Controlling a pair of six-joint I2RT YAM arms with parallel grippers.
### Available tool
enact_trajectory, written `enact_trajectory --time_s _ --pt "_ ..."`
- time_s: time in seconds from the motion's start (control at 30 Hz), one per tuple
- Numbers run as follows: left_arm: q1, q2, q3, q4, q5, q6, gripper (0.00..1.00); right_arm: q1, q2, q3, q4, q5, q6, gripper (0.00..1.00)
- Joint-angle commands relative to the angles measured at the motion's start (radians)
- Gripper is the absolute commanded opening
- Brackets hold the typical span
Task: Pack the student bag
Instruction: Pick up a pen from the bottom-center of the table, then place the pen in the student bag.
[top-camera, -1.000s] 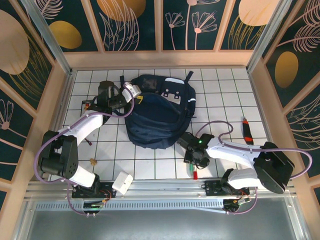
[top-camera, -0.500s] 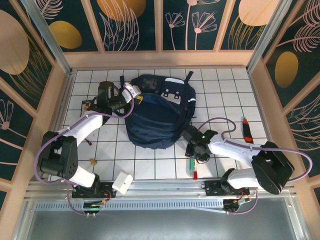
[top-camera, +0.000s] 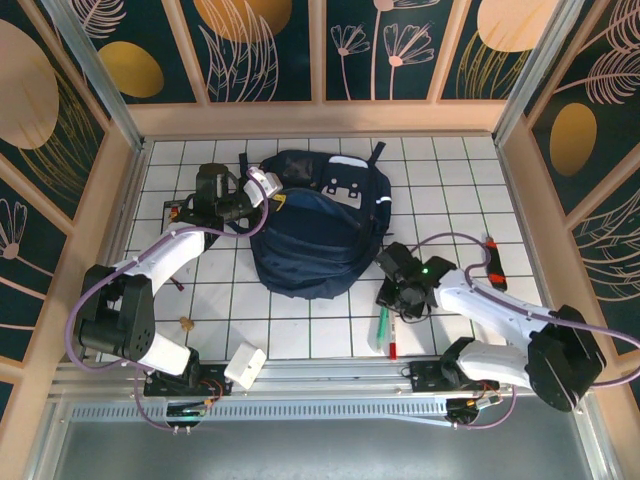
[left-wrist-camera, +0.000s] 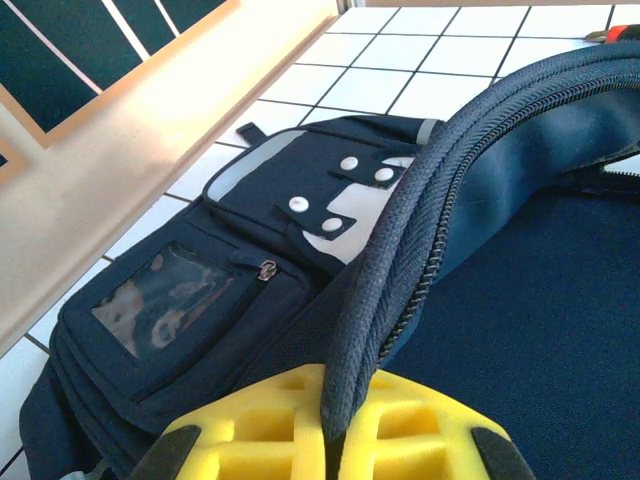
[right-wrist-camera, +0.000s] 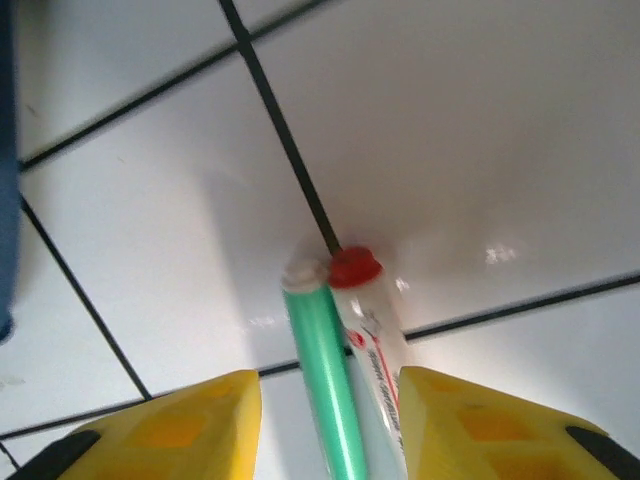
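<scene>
The navy student bag (top-camera: 312, 232) lies in the middle of the tiled table, its front pocket and white buckle patches (left-wrist-camera: 345, 205) facing the back wall. My left gripper (top-camera: 262, 186) is shut on the bag's zippered opening rim (left-wrist-camera: 420, 220) and holds it raised; the rim runs out from between the yellow pads (left-wrist-camera: 335, 405). A green marker (right-wrist-camera: 322, 345) and a white marker with a red cap (right-wrist-camera: 372, 320) lie side by side on the tiles to the bag's right. My right gripper (right-wrist-camera: 328, 400) is open over them, with a gap left of the green marker (top-camera: 382, 325).
A red and black tool (top-camera: 492, 262) lies at the right of the table. A white box (top-camera: 245, 365) rests on the near rail, with a small brown scrap (top-camera: 185, 322) on the tiles nearby. Wooden walls close in the table on three sides.
My right gripper has drawn back up and to the right, uncovering the two markers, which stay on the tiles. The left gripper keeps hold of the bag's rim.
</scene>
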Motion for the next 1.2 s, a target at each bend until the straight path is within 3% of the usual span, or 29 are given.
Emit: enact_trajectory --time_s 0.0,0.13,0.2,0.33,0.4,0.53,0.83,1.0,1.07,1.17 --pt "-0.008 -0.022 0.001 -0.01 0.041 0.005 0.0 0.032 -0.003 -0.052 -0.071 -0.025 0.063 0.37" --pt "-0.008 -0.01 0.009 -0.008 0.046 -0.002 0.0 0.051 0.029 -0.073 -0.013 -0.031 0.07 0.37" --pt "-0.007 -0.005 0.018 -0.018 0.046 0.0 0.0 0.054 0.054 -0.086 0.029 -0.043 0.061 0.29" --pt "-0.007 -0.011 0.021 -0.032 0.044 0.001 0.0 0.055 0.111 -0.128 0.103 -0.041 0.073 0.28" --pt "-0.008 -0.014 0.016 -0.033 0.042 0.002 0.0 0.057 0.124 -0.141 0.118 -0.021 0.086 0.22" --pt "-0.007 -0.016 0.016 -0.046 0.043 0.003 0.0 0.057 0.111 -0.101 0.036 0.084 0.088 0.12" --pt "-0.008 -0.013 0.025 -0.023 0.043 -0.054 0.0 0.01 -0.03 0.106 -0.189 0.243 0.048 0.02" --pt "-0.007 -0.011 0.058 -0.022 0.056 -0.11 0.0 0.018 0.01 0.367 -0.019 0.099 -0.062 0.02" --pt "-0.008 -0.01 0.064 -0.02 0.067 -0.133 0.0 0.017 0.081 0.445 0.106 -0.027 0.008 0.03" --pt "-0.008 -0.011 0.068 -0.01 0.08 -0.157 0.0 0.034 0.176 0.465 0.305 -0.127 0.26 0.05"
